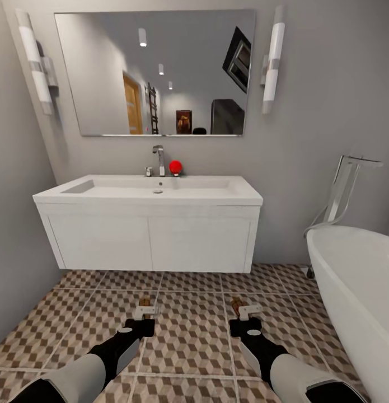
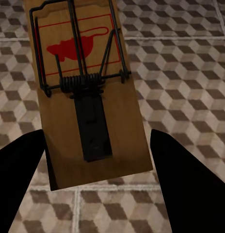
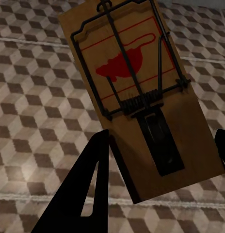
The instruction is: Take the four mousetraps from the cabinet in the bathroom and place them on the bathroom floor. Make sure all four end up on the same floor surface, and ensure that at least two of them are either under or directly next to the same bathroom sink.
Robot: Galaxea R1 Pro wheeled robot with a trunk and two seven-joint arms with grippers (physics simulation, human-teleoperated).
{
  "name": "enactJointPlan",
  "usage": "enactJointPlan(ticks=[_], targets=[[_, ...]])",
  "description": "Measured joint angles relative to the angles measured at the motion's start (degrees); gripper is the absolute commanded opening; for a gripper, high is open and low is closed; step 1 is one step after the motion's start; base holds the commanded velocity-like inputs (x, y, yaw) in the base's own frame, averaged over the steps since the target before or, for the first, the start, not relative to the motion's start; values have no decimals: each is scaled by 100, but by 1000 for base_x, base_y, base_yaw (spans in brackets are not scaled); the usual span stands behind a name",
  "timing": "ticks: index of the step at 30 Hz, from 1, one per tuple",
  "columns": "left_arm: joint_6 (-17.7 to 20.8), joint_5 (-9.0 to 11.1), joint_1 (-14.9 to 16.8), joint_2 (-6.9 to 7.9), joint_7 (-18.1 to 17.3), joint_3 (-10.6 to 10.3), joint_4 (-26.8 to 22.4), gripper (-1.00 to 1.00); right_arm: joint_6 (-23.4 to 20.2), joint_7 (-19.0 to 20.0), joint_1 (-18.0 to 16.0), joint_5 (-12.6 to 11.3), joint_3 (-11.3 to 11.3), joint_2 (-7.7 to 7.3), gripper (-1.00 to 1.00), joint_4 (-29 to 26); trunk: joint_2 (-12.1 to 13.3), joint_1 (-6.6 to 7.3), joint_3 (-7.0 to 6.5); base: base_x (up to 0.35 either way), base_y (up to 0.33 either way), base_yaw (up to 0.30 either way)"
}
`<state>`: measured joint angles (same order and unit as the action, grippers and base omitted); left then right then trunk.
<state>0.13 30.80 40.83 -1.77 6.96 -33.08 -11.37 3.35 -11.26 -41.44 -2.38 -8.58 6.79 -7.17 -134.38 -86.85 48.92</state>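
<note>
Scene: We stand before a white wall-hung sink (image 1: 155, 193) under a wide mirror (image 1: 160, 73), both arms held low over the bathroom floor (image 1: 188, 336), a white bathtub (image 1: 356, 280) to our right
Left gripper (image 1: 145, 311): pinched on one mousetrap (image 2: 86, 92), the dark fingers (image 2: 18, 165) bracketing the board's near end in the left wrist view
Right gripper (image 1: 244, 311): closed on a second mousetrap (image 3: 136, 92), held tilted above the tiles, one finger (image 3: 88, 189) against the board's edge
Where the traps are: both still in our grip and above the cube-patterned tiles, just in front of the sink unit; neither looks to be resting on the floor yet
How they will handle: we judge each a light, stiff wooden board that will not flex; the wire bar and spring on top are the delicate part and could snag a finger
Where to hold: by the bare long edges at the plain end, away from the wire and the red mouse print, as both grips appear to do now
What remains: setting these two down close by or under the sink
</note>
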Motion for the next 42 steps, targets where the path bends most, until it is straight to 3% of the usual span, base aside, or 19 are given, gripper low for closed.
enactJointPlan(ticks=[22,42], targets=[[455,-1,1,-10,29,32,37,-100,10,-1,0,-16,5,6,-100,66,-882,-483,395,0,0,0],[402,0,2,-2,45,33,17,-100,14,-1,0,-16,5,6,-100,69,-910,-536,838,0,0,0]])
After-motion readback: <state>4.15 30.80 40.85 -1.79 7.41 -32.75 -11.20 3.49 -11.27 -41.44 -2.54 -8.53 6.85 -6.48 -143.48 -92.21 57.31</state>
